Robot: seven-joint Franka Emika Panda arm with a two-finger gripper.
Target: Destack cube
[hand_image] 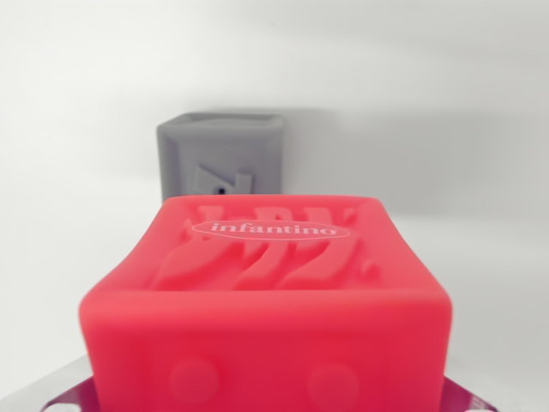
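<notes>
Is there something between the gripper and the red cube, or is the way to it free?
Nothing visible stands between them: the red cube fills the near wrist view, directly at the gripper's metal parts along the bottom edge. The grey cube sits behind it.

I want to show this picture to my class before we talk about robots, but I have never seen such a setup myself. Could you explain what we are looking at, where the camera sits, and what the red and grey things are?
The camera is mounted on the wrist of a single robot arm, so you look out along its hand. The big red cube fills the foreground; it is a soft-looking toy block with raised wavy shapes and the word "infantino" on its upper face. At the bottom corners, bits of metal from the arm's gripper peek out on both sides of it, so the cube sits between the fingers, probably held, though the grip itself is hidden. Behind it stands a grey cube on a plain white surface, apart from the red one.
</notes>
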